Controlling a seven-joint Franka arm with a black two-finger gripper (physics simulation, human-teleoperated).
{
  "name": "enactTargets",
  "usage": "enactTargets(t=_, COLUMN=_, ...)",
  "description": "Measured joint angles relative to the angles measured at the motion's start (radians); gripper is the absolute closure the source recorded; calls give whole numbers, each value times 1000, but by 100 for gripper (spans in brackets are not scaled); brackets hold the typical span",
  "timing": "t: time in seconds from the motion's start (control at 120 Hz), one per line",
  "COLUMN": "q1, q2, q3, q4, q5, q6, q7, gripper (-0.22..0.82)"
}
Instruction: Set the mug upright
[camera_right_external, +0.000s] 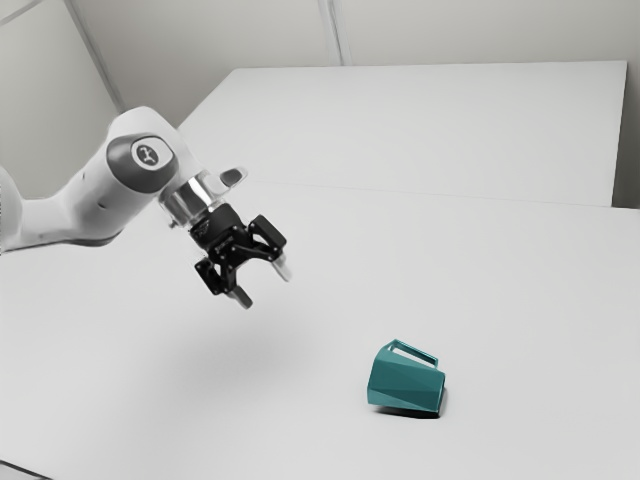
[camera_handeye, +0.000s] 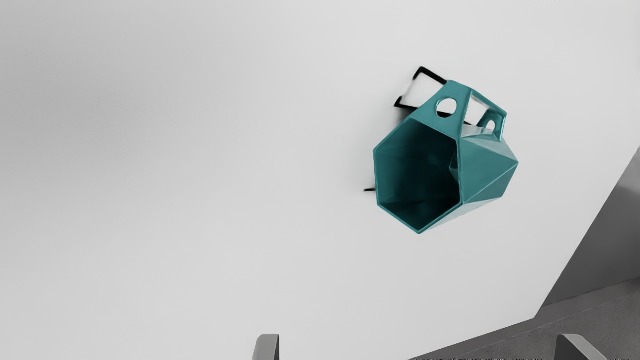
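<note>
My gripper (camera_right_external: 266, 285) hangs above the table in the exterior view, up and to the exterior view's left of the mug, with its fingers spread. The teal faceted mug (camera_right_external: 405, 384) lies on its side on the table, handle at its upper side, touching nothing of mine. In the wrist view the hollow mouth of the mug (camera_handeye: 487, 172) faces my hand, and the handle stands up from its wall. Between the two fingertips of the gripper (camera_handeye: 417, 347) there is a wide gap with nothing held.
The white table (camera_right_external: 250, 400) spreads under the arm and mug. In the wrist view an edge of the table (camera_handeye: 480, 300) runs past the mug's base side, with dark grey floor (camera_handeye: 600, 315) beyond. A pale raised panel (camera_right_external: 420, 130) stands at the back of the exterior view.
</note>
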Motion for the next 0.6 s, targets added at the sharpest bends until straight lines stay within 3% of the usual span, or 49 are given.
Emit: enactTargets(t=0.6, q1=-119, q2=252, q3=-38, q4=-16, q5=-351, q6=130, q7=-55, gripper=0)
